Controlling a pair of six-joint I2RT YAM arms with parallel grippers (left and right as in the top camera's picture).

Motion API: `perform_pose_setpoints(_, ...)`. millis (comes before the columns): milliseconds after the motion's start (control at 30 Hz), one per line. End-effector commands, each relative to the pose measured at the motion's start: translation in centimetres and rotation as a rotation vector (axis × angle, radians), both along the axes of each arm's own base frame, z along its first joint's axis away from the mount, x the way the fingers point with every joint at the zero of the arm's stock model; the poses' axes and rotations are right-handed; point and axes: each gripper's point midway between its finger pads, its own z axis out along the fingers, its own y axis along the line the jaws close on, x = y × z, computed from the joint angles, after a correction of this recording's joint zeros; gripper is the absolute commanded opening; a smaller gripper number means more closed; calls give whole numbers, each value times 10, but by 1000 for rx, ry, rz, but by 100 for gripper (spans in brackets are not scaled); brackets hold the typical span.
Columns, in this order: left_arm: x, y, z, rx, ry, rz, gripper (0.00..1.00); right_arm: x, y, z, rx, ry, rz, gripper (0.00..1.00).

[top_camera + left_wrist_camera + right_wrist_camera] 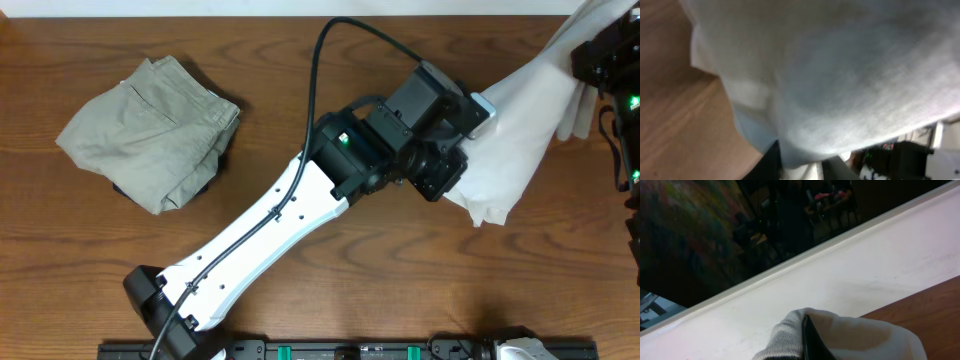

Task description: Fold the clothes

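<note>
The clothes, a pale off-white T-shirt (pixel 520 130), hang in a slanted strip from the top right corner down to my left gripper. My right gripper (pixel 592 55) holds the upper end off the table. In the right wrist view its dark finger (pixel 807 340) is wrapped in the ribbed fabric (pixel 865 340), jaws shut on it. My left gripper (pixel 462 172) is at the shirt's lower left edge. In the left wrist view the cloth (pixel 840 75) fills the frame, and a fold sits just in front of the two dark fingers of the left gripper (pixel 802 167).
Folded khaki-olive trousers (pixel 150 130) lie at the left of the wooden table (pixel 330 290). The left arm stretches diagonally from the front left across the middle. A white border (pixel 865 275) runs along the table's far edge.
</note>
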Motion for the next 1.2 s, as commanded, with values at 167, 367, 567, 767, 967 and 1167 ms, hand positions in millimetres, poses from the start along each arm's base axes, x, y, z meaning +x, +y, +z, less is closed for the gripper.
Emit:
perform_pose_setpoints(167,6,26,17,43,-107,41,6,-9,-6,6,-25,-7,-25,1)
perform_pose_setpoints(367,43,126,103,84,-407,397,6,-12,-27,-38,-153,191,-135,3)
perform_pose_setpoints(567,18,209,204,-96,-616,571,6,-29,-41,-84,-236,409,-182,1)
perform_pose_setpoints(767,-18,241,243,-195,-697,587,6,-54,-45,-92,-249,459,-178,1)
perform_pose_setpoints(967,-33,253,248,-209,-704,591,6,-84,-35,-98,-259,490,-80,1)
perform_pose_setpoints(1167,-32,241,222,-154,-615,542,10,-98,-18,-104,-256,504,42,1)
